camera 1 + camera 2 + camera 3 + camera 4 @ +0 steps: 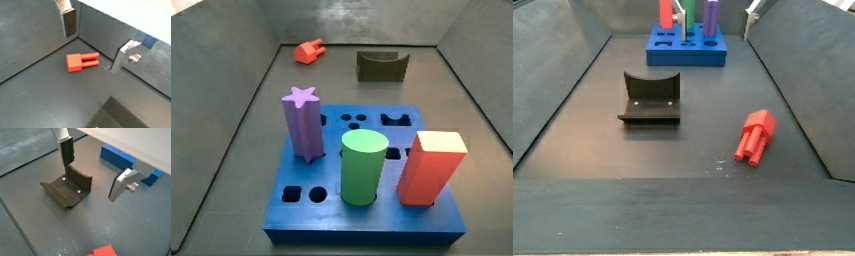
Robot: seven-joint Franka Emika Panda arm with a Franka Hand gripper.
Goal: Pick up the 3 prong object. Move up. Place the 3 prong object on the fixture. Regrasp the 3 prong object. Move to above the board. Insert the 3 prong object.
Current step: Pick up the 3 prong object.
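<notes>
I'm at the pick-up step. My hand (93, 42) hangs above the floor with its fingers (69, 22) spread wide and nothing between them. The 3 prong object (81, 61) lies flat near a side wall of the floor, well apart from the fixture (651, 98) and the board (369, 170). I judge I should centre over the thick body, turn the fingers to close across the body's flat sides rather than the prongs, then descend straight and squeeze low.
</notes>
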